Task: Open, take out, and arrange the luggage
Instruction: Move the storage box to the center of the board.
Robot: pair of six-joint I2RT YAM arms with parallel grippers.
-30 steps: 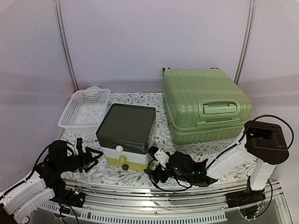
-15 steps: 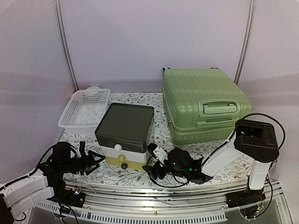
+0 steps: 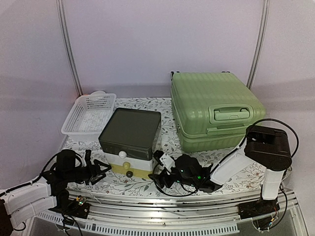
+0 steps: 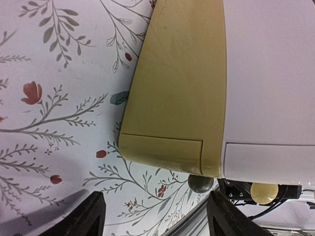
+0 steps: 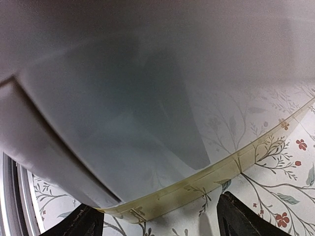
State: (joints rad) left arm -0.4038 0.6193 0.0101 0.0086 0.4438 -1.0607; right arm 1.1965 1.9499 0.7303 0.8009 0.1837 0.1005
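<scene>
So, light-green ribbed hard-shell suitcase (image 3: 214, 110) lies flat, lid shut, handle side facing arms, beyond and right of right gripper (image 3: 160, 172) fingers. Right arm nearer. Left gripper (image 3: 101, 168) well apart from it. Both spread wide, holding nothing, flanking dark-lidded white-and-yellow drawer box (image 3: 130, 135).

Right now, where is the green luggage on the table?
In the top view the luggage lies closed at the back right of the table. It is to the right of the dark-lidded drawer box, with a strip of flowered cloth between them.
</scene>
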